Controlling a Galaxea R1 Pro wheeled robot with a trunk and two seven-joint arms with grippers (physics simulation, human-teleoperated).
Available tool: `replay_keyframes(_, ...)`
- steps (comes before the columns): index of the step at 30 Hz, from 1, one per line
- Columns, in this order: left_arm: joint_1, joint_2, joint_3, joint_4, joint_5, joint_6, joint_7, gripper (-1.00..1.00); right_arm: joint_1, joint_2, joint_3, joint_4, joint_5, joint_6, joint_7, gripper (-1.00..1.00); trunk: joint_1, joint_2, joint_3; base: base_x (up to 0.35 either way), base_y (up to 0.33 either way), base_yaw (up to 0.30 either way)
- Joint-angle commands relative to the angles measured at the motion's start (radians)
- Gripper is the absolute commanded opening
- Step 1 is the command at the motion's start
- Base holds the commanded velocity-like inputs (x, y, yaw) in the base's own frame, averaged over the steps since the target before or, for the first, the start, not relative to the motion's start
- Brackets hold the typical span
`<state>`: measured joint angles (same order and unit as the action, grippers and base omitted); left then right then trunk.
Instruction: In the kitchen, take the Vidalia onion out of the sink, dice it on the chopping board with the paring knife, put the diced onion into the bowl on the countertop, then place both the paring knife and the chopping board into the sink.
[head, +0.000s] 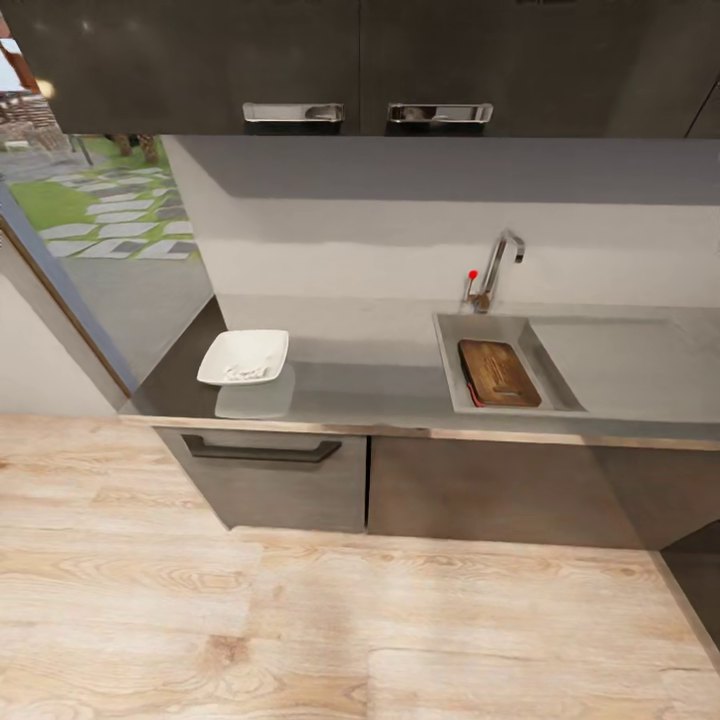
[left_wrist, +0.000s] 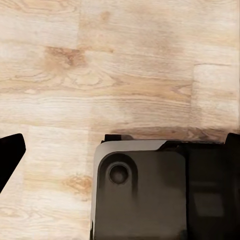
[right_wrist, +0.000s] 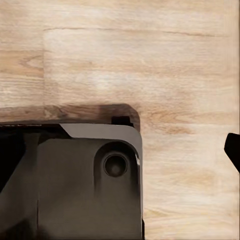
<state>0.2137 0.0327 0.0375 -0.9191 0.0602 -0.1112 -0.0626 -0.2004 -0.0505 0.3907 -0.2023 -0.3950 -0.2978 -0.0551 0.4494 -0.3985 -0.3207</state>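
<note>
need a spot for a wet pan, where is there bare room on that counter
The grey countertop lies bare between the white bowl and the sink, and the flat drainer right of the basin is bare too. The basin is crowded: the chopping board fills most of it.
</note>
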Motion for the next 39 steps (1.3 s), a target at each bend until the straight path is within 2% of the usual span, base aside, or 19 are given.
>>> replay_keyframes(1,0.0,-0.001,0.001,0.022,0.006,0.001,-0.006,1.0,-0.001,-0.001,0.008,0.002,-0.005,-0.002,-0.007,1.0,0.001,-0.002,0.0,0.0,0.0,0.0)
replay_keyframes(3,0.0,-0.002,0.001,0.058,0.007,0.005,-0.004,1.0,-0.001,-0.001,0.008,0.013,-0.005,-0.001,-0.007,1.0,0.001,-0.002,0.003,0.0,0.0,0.0)
replay_keyframes(6,0.0,0.0,0.003,0.147,0.007,0.008,-0.002,1.0,0.0,0.002,0.008,0.07,-0.006,-0.001,-0.005,1.0,0.001,-0.002,0.008,0.0,0.0,0.0)
replay_keyframes(12,0.0,0.003,0.004,0.331,0.007,0.008,-0.002,1.0,0.0,0.007,0.009,0.123,-0.008,-0.001,-0.005,1.0,0.001,-0.002,0.018,0.0,0.0,0.0)
replay_keyframes(16,0.0,0.015,0.004,0.426,0.008,0.008,0.017,1.0,0.0,0.019,0.01,0.164,-0.008,0.0,-0.006,1.0,0.001,-0.002,0.024,0.0,0.0,0.0)
replay_keyframes(21,0.0,0.018,0.003,0.515,0.01,0.007,0.024,1.0,0.001,0.019,0.01,0.181,-0.008,0.007,-0.007,1.0,0.001,-0.002,0.032,0.0,0.0,0.0)
replay_keyframes(28,0.0,0.018,0.001,0.62,0.006,0.004,0.035,1.0,0.001,0.024,0.01,0.179,-0.008,0.085,-0.006,1.0,0.001,-0.002,0.044,0.0,0.0,0.0)
replay_keyframes(35,0.0,0.015,-0.002,0.658,0.008,0.005,0.036,1.0,0.001,0.019,0.008,0.181,-0.011,0.092,-0.007,1.0,0.001,-0.002,0.055,0.0,0.0,0.0)
replay_keyframes(39,0.0,0.014,-0.002,0.707,0.009,0.005,0.037,1.0,0.001,0.019,0.008,0.181,-0.035,0.113,-0.007,1.0,0.001,-0.002,0.061,0.0,0.0,0.0)
